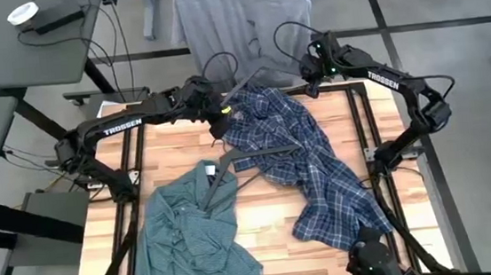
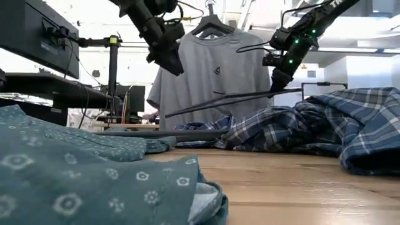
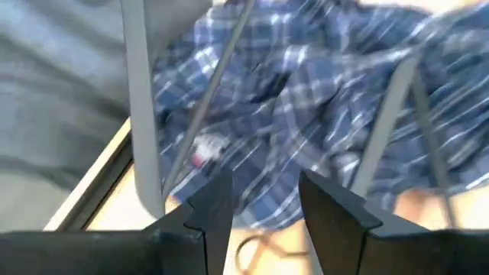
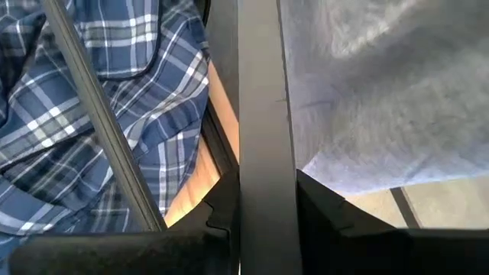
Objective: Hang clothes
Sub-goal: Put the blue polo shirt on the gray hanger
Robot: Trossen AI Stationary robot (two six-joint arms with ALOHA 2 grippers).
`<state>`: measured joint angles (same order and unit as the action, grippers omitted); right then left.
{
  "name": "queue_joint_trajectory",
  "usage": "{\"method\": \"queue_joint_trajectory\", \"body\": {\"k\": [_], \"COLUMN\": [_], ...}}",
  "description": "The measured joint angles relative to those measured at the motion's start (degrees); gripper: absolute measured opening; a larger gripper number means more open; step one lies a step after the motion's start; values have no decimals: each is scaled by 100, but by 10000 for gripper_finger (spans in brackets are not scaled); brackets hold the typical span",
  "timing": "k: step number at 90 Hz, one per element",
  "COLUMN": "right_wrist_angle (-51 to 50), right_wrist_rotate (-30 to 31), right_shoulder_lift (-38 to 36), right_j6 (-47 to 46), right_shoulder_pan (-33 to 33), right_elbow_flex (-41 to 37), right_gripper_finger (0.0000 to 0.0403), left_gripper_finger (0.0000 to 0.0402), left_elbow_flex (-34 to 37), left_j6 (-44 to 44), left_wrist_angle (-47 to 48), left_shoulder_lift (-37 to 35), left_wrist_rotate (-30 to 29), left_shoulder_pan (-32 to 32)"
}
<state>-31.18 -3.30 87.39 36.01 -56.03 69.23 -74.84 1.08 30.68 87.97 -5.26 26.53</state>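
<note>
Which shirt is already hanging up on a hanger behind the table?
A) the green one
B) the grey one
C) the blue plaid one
B: the grey shirt hangs from a hanger past the table's far edge, while the blue plaid shirt and the green shirt lie crumpled on the wooden table.

grey tee (image 1: 239, 18): top cut off | green shirt (image 1: 197, 240): hem cut off

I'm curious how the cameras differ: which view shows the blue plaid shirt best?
The high view: the plaid shirt lies spread whole across the table. The low view sees it edge-on as a crumpled heap; both wrist views show only close patches of plaid.
</note>
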Motion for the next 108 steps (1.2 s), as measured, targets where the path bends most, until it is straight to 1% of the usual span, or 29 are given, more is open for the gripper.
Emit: {"method": "queue_joint_trajectory", "body": {"k": [13,27,39,43,55,61,72,85,95,103,108], "right_wrist_angle": [-2,-135,-409,-501,-683,-751,-764,-667,-525,-477,-426], "right_wrist_rotate": [-2,-1,12,16,16,14,16,20,16,16,20], "right_shoulder_lift": [7,7,7,7,7,7,7,7,7,7,7], "right_j6": [73,182,179,156,50,-67,-209,-147,-194,-168,-122], "right_shoulder_pan": [0,-33,-42,-42,-37,-37,-35,25,61,85,96], "right_elbow_flex": [0,0,0,0,0,0,0,0,0,0,0], "right_gripper_finger": [68,68,68,68,68,68,68,68,68,68,68], "left_gripper_finger": [131,131,131,131,131,131,131,131,131,131,131], "left_elbow_flex": [13,10,10,10,10,10,6,6,-1,-1,0], "left_j6": [23,518,929,1163,1892,2149,2627,2946,2958,2929,2716], "left_wrist_angle": [261,434,261,165,65,72,69,-64,-300,-386,-362], "left_shoulder_lift": [540,1090,1376,1433,1526,1525,1525,1525,1635,1850,1998], "left_wrist_rotate": [-10,43,249,388,1326,1484,1494,1494,1497,1141,1061], "left_shoulder_pan": [56,48,21,24,96,123,188,220,218,230,272]}}
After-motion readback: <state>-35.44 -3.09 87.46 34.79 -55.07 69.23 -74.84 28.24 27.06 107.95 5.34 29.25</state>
